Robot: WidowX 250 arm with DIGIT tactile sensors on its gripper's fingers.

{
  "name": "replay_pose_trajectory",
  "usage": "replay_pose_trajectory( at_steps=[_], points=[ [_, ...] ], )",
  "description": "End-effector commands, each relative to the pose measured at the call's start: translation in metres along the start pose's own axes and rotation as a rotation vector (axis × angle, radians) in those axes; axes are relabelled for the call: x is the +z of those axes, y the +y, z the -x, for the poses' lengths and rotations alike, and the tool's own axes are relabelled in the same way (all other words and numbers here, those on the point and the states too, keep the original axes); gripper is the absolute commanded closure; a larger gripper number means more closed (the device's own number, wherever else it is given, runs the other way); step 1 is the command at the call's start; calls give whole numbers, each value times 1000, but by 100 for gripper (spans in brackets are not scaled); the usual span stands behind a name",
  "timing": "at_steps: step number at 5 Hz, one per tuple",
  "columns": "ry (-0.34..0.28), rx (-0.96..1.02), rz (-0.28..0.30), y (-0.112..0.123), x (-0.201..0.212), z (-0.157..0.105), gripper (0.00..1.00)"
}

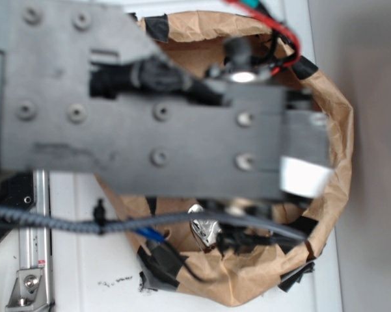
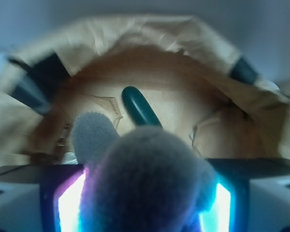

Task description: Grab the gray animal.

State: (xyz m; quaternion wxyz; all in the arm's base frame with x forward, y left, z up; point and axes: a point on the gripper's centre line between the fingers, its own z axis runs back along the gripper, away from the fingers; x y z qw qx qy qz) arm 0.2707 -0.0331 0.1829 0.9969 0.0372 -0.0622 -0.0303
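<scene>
The small gray plush animal (image 2: 145,183) fills the foreground of the wrist view, sitting between the two glowing pads of the gripper (image 2: 144,205), one rounded ear (image 2: 93,135) sticking up to the left. The gripper appears clenched on it, the fuzzy body pressed between the lit pads. Beyond it a dark green oval case (image 2: 139,107) lies on the floor of the crumpled brown paper bin (image 2: 193,63), apart from the toy. From the exterior view the gray arm (image 1: 162,130) blocks the bin's interior, so the animal is hidden there. The grasp looks made; the next move calls for a straight lift clear of the paper walls without loosening the hold.
</scene>
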Motion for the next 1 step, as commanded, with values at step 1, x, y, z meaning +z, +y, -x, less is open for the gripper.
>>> replay_pose_trajectory(
  at_steps=[1],
  points=[
    [-254, 337, 2, 8, 36, 23, 100]
  ],
)
